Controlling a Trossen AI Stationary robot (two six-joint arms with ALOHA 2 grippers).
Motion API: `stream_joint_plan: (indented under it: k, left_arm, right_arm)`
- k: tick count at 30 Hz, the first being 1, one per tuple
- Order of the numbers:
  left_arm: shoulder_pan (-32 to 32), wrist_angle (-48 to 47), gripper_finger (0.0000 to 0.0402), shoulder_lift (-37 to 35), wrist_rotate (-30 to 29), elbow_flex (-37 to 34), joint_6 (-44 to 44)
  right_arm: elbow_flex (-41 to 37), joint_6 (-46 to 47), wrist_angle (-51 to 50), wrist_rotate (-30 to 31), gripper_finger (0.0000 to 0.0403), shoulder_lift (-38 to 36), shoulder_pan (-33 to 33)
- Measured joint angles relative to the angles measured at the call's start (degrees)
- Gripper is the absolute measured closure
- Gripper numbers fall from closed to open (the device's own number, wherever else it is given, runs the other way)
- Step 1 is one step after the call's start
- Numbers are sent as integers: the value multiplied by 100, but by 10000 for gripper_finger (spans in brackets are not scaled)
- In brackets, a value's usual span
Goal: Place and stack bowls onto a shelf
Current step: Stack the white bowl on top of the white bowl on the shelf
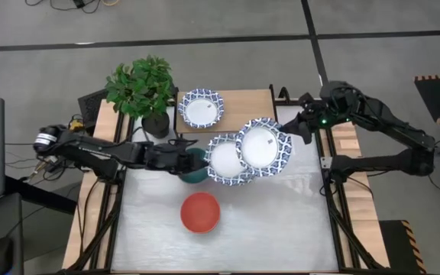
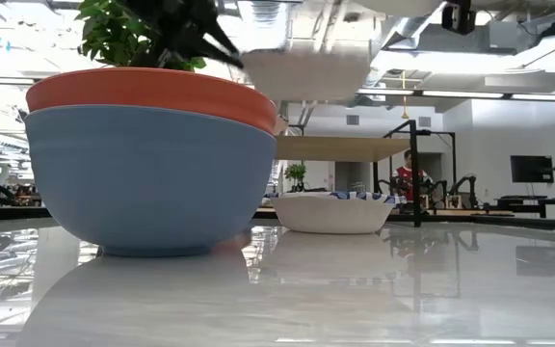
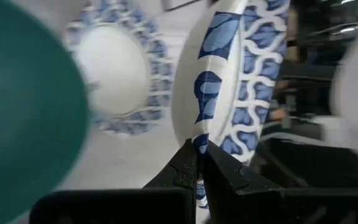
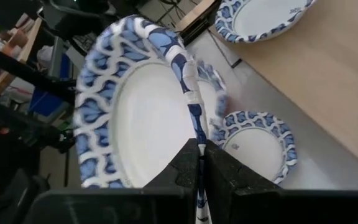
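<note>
My left gripper (image 1: 202, 158) is shut on a white bowl with a blue patterned rim (image 1: 226, 160) over the table's middle. My right gripper (image 1: 290, 131) is shut on a like bowl (image 1: 264, 147), which overlaps the first from above. Another patterned bowl (image 1: 202, 108) stands on its base on the light-wood shelf (image 1: 243, 103) at the far side. One more (image 4: 257, 146) rests on the table beside the shelf, hidden in the high view. A teal bowl (image 1: 193, 174) sits below my left gripper, and a red bowl nested in a blue bowl (image 1: 200, 211) stands nearer. My left gripper pinches the bowl's rim (image 3: 199, 144) between its two fingers, one on the inner side and one on the outer. The fingers slant down from the table's left. The bowl is lifted clear and held roughly upright. My right gripper pinches the rim (image 4: 196, 134) of its bowl between its two fingers, one inside and one outside. The fingers slant down from the table's right and far side. The bowl is lifted clear and tilted, its hollow (image 4: 148, 124) facing mostly up.
A potted plant (image 1: 143, 88) stands at the far left, next to the shelf. The shelf's right part (image 1: 254, 103) is bare wood. The red and blue bowls fill the left of the low view. A person (image 2: 410, 173) shows far off in the room.
</note>
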Motion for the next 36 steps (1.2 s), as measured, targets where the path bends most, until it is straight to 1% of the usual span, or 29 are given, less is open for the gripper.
stream_joint_plan:
  k: [4,6,9,13,18,22,27,32,36]
  left_arm:
    - [79,-157,401,271,79,198,-60]
    - [132,-78,401,396,257,263,-164]
    - [162,-84,401,565,437,259,-296]
    - [153,-88,401,656,526,256,-447]
    - [155,-84,401,656,332,254,-377]
    - [155,-48,396,654,298,252,-296]
    - [155,-110,364,654,223,250,-292]
    - [155,-77,315,654,97,250,-159]
    - [162,69,279,654,-113,250,1]
  right_arm:
    - [0,-86,-4,-8,363,0,-98]
    - [0,-175,-7,-6,363,0,-140]
    - [0,-279,-4,-6,363,0,-140]
    - [0,-353,-7,-6,363,4,-138]
    - [0,-372,-6,-4,363,4,-138]
    - [0,-377,-4,-3,363,4,-138]
    - [0,-384,-4,-1,363,4,-138]
    - [0,-388,-4,-1,363,4,-138]
    - [0,-489,-4,3,363,4,-138]
